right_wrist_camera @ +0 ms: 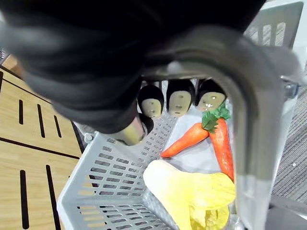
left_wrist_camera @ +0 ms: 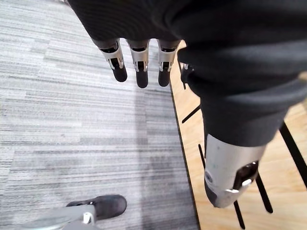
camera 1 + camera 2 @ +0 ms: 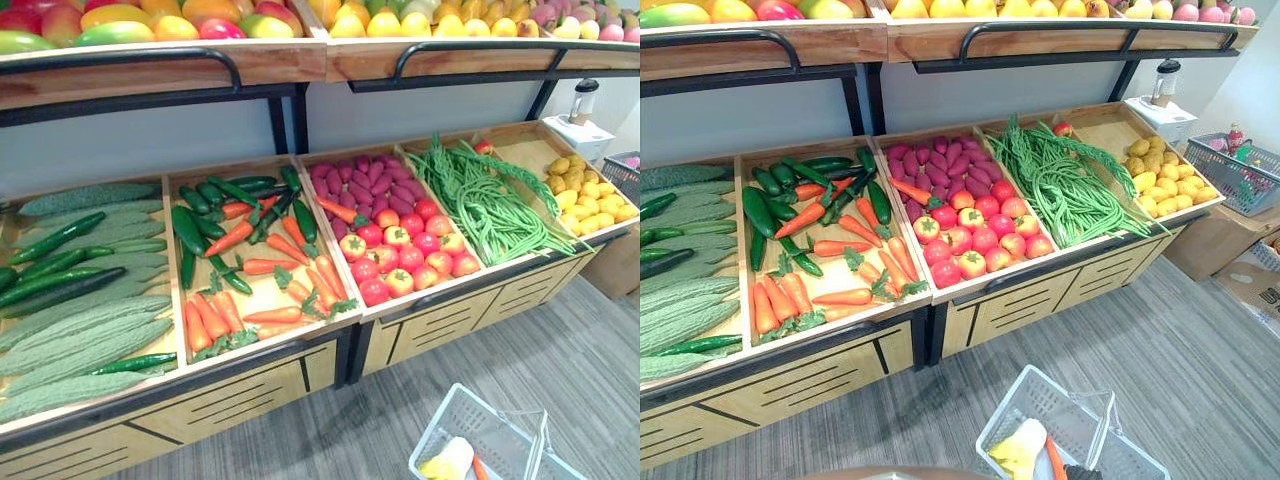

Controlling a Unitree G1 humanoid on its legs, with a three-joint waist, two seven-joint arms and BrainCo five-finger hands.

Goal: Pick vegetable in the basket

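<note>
So the basket (image 3: 1072, 412) already has veg in it: two carrots (image 1: 194, 138) with green tops lying side by side, and a pale yellow cabbage (image 1: 192, 189) just beside them. It's a light grey plastic mesh basket, low down in the eye views, over the grey floor (image 3: 560, 350) in front of the counter (image 3: 250, 385) and toward the robot's right. Can't tell if it's resting on the floor or hanging just above it.

The right hand (image 1: 180, 100) has it by the handle (image 1: 249, 124). Its fingers (image 1: 151, 106) are curled round the grey bar, with the dark tips tucked under it right above the carrots.

The left hand (image 2: 139, 28) is holding nothing. Its fingers (image 2: 141, 72) hang straight and loose over the floor, right beside the counter's wooden front panel with the black slots.

Up on the counter the wooden bins run like this from the robot's left:
- long green gourds (image 3: 80, 345) and cucumbers
- loose carrots (image 3: 268, 266) mixed in with dark green veg
- purple sweet potatoes (image 3: 365, 180) at the back with tomatoes (image 3: 405, 255) in front
- a big heap of green beans (image 3: 480, 195)
- small yellow fruit (image 3: 590, 195) at the far end

A shelf (image 3: 150, 70) above the counter is piled with more fruit. Off to the right there's a second grey basket (image 3: 1235, 170) sitting on a cardboard box (image 3: 1210, 245)
</note>
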